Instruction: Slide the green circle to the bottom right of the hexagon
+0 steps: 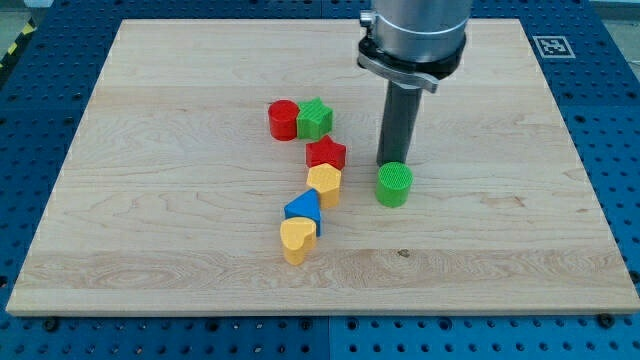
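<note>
The green circle (394, 185) stands right of the board's middle. My tip (392, 164) is just behind it, at its top edge, touching or nearly so. The yellow hexagon (324, 184) lies to the circle's left, in a chain of blocks. The circle is level with the hexagon and about one block width to its right.
A red star (326, 153) sits just above the hexagon. A blue triangle (303, 209) and a yellow heart (297, 238) lie below and left of it. A red cylinder (283, 119) and a green star (315, 118) sit further up. The wooden board (150, 270) rests on a blue table.
</note>
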You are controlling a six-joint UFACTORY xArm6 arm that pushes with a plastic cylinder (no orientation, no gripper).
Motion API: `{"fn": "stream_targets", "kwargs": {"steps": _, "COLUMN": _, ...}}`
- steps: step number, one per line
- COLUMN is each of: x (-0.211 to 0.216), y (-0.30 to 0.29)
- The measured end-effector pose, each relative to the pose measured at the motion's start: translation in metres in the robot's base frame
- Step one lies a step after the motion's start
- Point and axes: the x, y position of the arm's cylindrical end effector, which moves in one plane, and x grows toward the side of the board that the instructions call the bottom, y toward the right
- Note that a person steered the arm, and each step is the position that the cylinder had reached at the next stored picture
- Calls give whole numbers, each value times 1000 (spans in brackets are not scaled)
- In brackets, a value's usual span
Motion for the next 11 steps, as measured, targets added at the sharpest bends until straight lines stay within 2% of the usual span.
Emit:
{"fn": "stream_targets", "kwargs": {"steps": 1, "x": 6, "y": 21}}
{"fn": "stream_targets", "kwargs": {"steps": 3, "x": 26, "y": 14}}
{"fn": "stream_targets", "kwargs": {"steps": 5, "x": -3, "y": 13}}
{"fn": "stream_targets", "kwargs": {"steps": 7, "x": 31, "y": 12}}
{"fn": "stream_targets", "kwargs": {"steps": 9, "x": 44, "y": 2}}
{"fn": "stream_targets", "kwargs": {"steps": 11, "x": 11, "y": -18}}
